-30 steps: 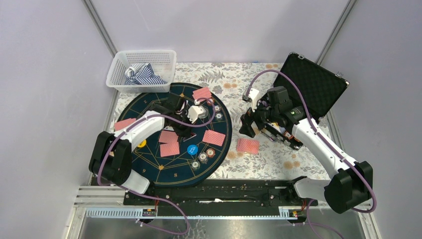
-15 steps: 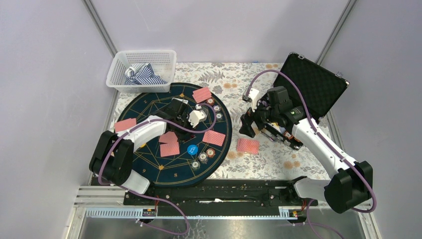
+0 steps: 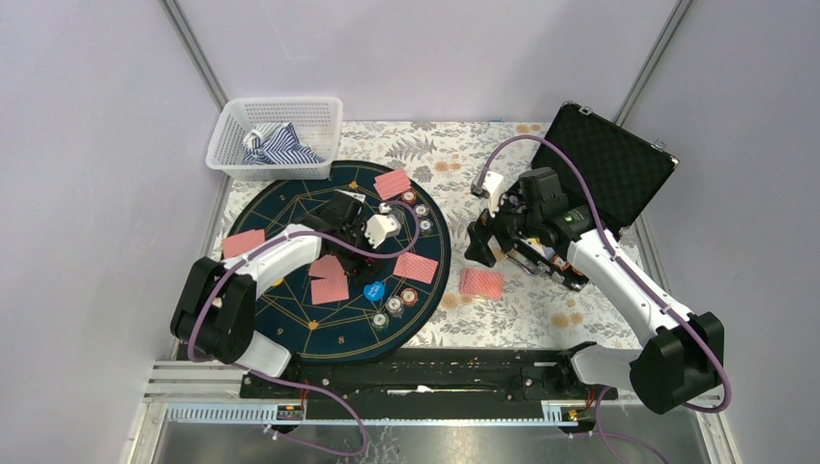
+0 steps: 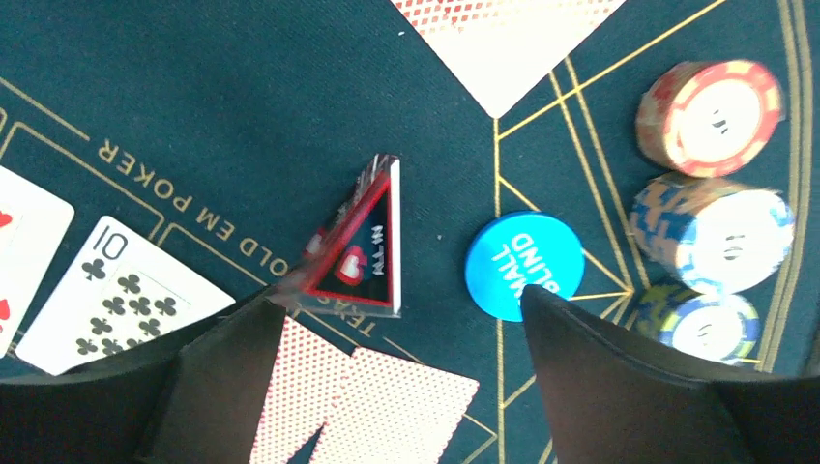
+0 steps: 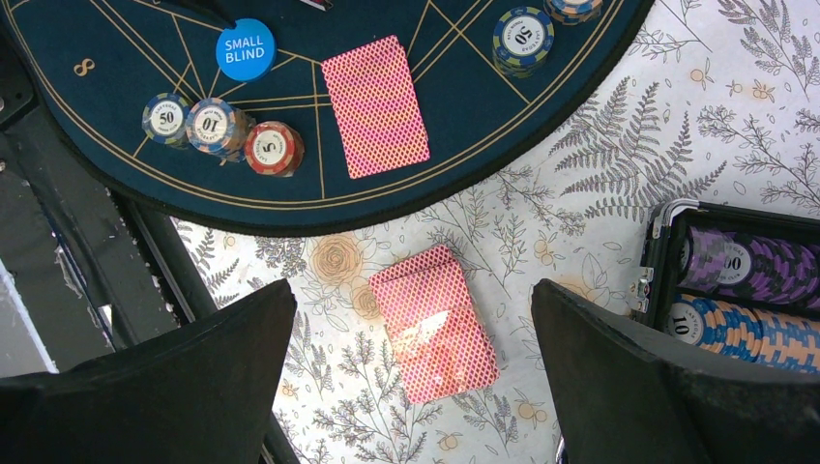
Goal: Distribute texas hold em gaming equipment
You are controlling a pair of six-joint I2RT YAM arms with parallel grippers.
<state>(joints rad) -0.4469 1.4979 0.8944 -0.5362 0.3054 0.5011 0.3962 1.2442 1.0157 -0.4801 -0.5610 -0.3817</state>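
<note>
My left gripper (image 4: pixel 396 300) hangs open low over the dark blue mat (image 3: pixel 290 193). A clear triangular "ALL IN" marker (image 4: pixel 358 253) lies tilted on the mat between the jaws, one corner by the left fingertip (image 4: pixel 259 311). A blue small-blind disc (image 4: pixel 524 265) lies by the right finger. Red-backed cards (image 4: pixel 372 406) lie under the gripper and three chip stacks (image 4: pixel 716 232) stand to the right. My right gripper (image 5: pixel 414 290) stands open above a red-backed deck (image 5: pixel 435 324) on the floral cloth, not touching it.
An open black case (image 3: pixel 609 164) at the right holds purple and orange chips (image 5: pixel 745 280). A white basket (image 3: pixel 276 135) with striped cloth stands at the back left. Face-up cards (image 4: pixel 121 304), a yellow disc (image 3: pixel 278 281) and further chip stacks (image 3: pixel 411 295) lie on the mat.
My left gripper has opened wide and let go of the clear triangular marker, which now rests on the mat. The right arm has not moved.
</note>
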